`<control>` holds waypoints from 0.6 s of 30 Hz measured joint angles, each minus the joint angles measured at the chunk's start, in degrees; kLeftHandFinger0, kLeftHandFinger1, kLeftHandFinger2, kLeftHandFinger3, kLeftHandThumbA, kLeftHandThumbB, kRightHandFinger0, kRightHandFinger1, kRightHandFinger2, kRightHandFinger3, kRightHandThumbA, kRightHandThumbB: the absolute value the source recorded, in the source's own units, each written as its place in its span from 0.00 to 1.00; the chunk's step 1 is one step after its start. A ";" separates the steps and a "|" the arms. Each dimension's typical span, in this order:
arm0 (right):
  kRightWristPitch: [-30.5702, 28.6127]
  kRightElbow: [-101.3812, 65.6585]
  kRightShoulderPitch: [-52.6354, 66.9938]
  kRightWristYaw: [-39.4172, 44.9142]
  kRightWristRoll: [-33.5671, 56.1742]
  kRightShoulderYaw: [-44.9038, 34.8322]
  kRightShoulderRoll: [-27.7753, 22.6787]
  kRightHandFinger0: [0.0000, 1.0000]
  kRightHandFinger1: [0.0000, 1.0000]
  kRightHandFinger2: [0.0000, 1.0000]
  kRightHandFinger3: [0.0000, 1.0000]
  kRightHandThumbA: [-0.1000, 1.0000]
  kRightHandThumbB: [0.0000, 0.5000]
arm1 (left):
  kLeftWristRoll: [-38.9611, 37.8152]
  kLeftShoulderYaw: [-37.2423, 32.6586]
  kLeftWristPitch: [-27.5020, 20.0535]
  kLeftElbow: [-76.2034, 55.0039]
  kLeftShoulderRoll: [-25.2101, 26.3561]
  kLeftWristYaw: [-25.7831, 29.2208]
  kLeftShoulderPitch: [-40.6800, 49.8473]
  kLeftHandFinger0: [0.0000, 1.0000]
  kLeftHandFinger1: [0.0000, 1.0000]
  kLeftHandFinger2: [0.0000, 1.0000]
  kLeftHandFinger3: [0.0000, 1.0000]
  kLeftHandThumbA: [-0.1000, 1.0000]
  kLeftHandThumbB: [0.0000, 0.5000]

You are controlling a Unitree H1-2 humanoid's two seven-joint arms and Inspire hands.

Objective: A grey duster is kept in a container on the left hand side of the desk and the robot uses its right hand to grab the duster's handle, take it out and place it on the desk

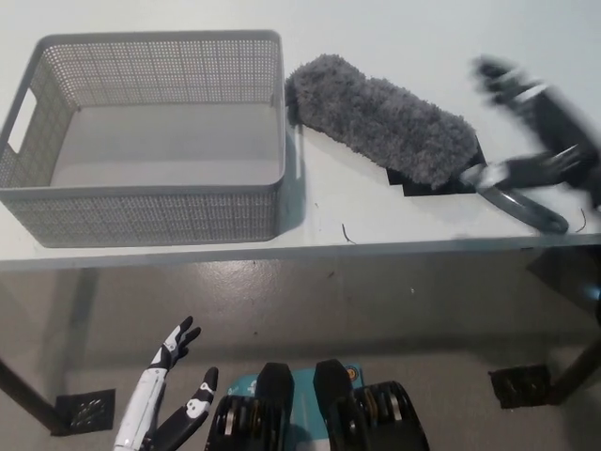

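The grey fluffy duster [380, 120] lies on the white desk [413, 38] just right of the grey perforated basket [150, 202], its head partly over a black patch. Its dark grey handle [521, 202] points toward the desk's front right edge. My black right hand [537, 127] is blurred with motion above the handle, fingers spread apart, nothing in it. One finger reaches down near the handle's root. The basket holds nothing. My white left hand [167, 399] hangs low at the lower left, below the desk, fingers apart.
A black patch [441, 178] is stuck on the desk under the duster's head. A thin dark thread [348, 235] lies near the front edge. Dark square marks sit on the floor below, by the table legs.
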 measured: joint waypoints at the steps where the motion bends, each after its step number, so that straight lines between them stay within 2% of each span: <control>1: 0.37 -1.76 1.45 -0.50 -0.62 1.33 3.73 1.00 1.00 1.00 1.00 1.00 0.58 | 0.00 -0.04 0.03 0.06 -0.06 0.00 -0.10 1.00 0.97 0.90 1.00 0.61 0.00; 4: 1.08 -6.18 5.08 -1.77 -2.22 4.79 13.04 1.00 1.00 1.00 1.00 1.00 0.57 | 0.01 -0.09 0.11 0.18 -0.28 0.01 -0.27 1.00 0.96 0.89 1.00 0.58 0.03; 8: 1.76 -10.97 6.79 -3.37 -3.91 7.68 20.63 1.00 1.00 1.00 1.00 1.00 0.57 | 0.01 -0.08 0.24 0.65 -0.30 0.01 -0.22 1.00 0.96 0.89 1.00 0.57 0.00; 9: 1.90 -12.55 6.86 -3.94 -4.53 8.39 22.50 1.00 1.00 1.00 1.00 1.00 0.18 | 0.01 -0.08 0.28 0.81 -0.30 0.01 -0.21 1.00 0.98 0.92 1.00 0.65 0.00; 10: 2.01 -14.34 6.90 -4.46 -5.01 9.01 24.12 1.00 1.00 1.00 1.00 1.00 0.97 | 0.01 -0.09 0.32 0.88 -0.31 0.00 -0.22 1.00 0.99 0.93 1.00 0.68 0.00; 11: 1.98 -15.03 6.95 -4.67 -5.39 9.22 24.68 1.00 1.00 1.00 1.00 1.00 0.69 | 0.01 -0.09 0.33 0.90 -0.32 0.00 -0.23 1.00 0.99 0.94 1.00 0.68 0.00; 12: 1.26 -17.69 8.21 -5.98 -6.77 9.46 26.38 1.00 1.00 1.00 1.00 1.00 0.62 | 0.00 -0.15 0.36 0.92 -0.39 -0.01 -0.35 1.00 0.99 0.94 1.00 0.66 0.00; 13: -0.09 -19.83 10.33 -7.07 -7.96 9.25 27.56 1.00 1.00 1.00 1.00 1.00 0.47 | 0.00 -0.18 0.36 0.92 -0.49 -0.01 -0.44 1.00 1.00 0.95 1.00 0.66 0.00; 14: -1.28 -21.02 12.96 -7.68 -8.92 9.13 27.98 1.00 1.00 1.00 1.00 1.00 0.57 | -0.01 -0.17 0.36 0.93 -0.57 0.00 -0.45 1.00 1.00 0.95 1.00 0.64 0.00; 15: -2.33 -21.58 16.23 -8.32 -9.98 8.94 27.77 1.00 1.00 1.00 1.00 1.00 0.58 | -0.01 -0.17 0.37 0.99 -0.59 0.00 -0.43 1.00 1.00 0.95 1.00 0.64 0.00; 18: -4.85 -21.64 24.46 -10.06 -12.35 7.26 25.56 1.00 1.00 1.00 1.00 1.00 0.46 | -0.02 -0.16 0.38 1.17 -0.62 -0.01 -0.44 1.00 1.00 0.96 1.00 0.66 0.00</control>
